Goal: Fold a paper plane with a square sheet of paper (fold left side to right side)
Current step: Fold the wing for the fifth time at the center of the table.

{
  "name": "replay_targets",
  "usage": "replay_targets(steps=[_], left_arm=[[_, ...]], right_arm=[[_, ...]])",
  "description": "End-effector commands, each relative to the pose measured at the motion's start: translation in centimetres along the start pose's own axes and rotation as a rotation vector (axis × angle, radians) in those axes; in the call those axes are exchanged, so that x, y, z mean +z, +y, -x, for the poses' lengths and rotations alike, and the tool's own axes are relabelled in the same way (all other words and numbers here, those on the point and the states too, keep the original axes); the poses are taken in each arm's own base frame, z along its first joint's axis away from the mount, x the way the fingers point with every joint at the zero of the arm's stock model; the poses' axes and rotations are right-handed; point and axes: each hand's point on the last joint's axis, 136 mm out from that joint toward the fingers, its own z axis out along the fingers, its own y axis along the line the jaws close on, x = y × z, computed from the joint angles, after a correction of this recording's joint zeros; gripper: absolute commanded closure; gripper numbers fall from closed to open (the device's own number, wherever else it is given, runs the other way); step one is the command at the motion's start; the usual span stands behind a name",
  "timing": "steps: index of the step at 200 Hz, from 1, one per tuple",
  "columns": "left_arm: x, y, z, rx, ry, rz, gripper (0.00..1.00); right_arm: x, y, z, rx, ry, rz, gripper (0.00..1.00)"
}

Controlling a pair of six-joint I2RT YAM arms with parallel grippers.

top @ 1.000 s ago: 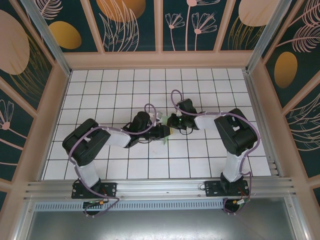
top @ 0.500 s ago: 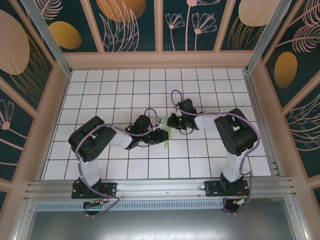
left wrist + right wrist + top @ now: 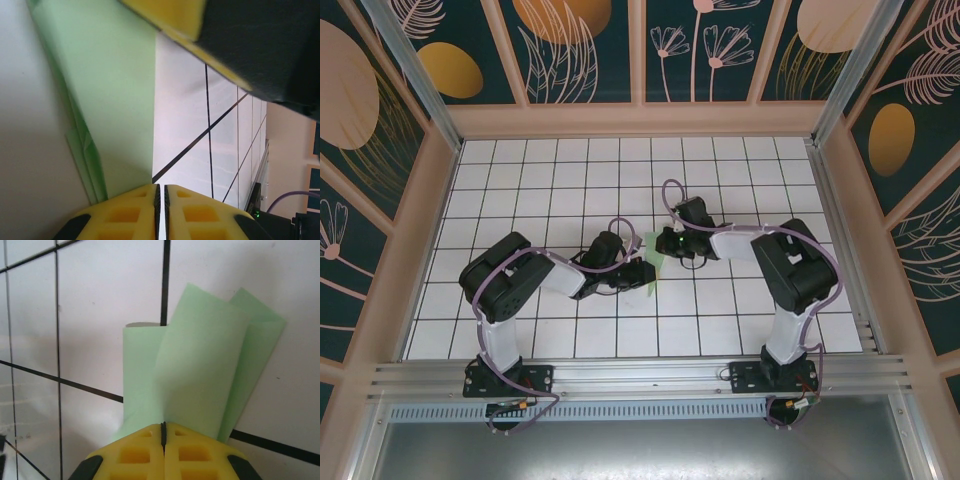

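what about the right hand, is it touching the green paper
Touching. In the right wrist view the green paper runs straight into the shut right hand, with no gap between them.

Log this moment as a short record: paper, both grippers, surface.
paper: pale green paper, folded into overlapping layers, between the two grippers
right gripper: right gripper shut on the paper's edge
left gripper: left gripper with fingers together at the paper's edge; whether it grips the paper is unclear
surface: white gridded table
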Motion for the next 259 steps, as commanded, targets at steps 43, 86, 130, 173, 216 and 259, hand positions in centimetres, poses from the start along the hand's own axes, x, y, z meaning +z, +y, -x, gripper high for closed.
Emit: replay_targets(steps=[43, 86, 130, 173, 216, 259], left_arm=[[-0.1, 7.5, -2.9, -0.087, 0.073, 0.305, 0.86], [0.2, 8.1, -3.1, -0.087, 0.088, 0.335, 0.9], [0.2, 8.5, -3.3, -0.088, 0.091, 0.354, 0.92], [0.0, 8.7, -3.5, -0.086, 0.09, 0.367, 0.93], [-0.3, 9.3, -3.7, -0.085, 0.091, 0.396, 0.94], [-0.3, 9.6, -3.8, -0.087, 0.096, 0.405, 0.96]], right_arm=[[-5.7, 1.2, 1.1, -0.055, -0.122, 0.04, 1.0], [-5.1, 2.3, -1.4, -0.051, -0.073, 0.128, 1.0], [-2.6, 3.2, -1.4, -0.065, -0.031, 0.145, 1.0], [-0.6, 2.1, -1.2, -0.08, -0.01, 0.106, 1.0], [0.2, 0.5, -1.2, -0.084, -0.004, 0.031, 1.0], [0.9, -0.8, -1.1, -0.095, 0.01, -0.033, 1.0]])
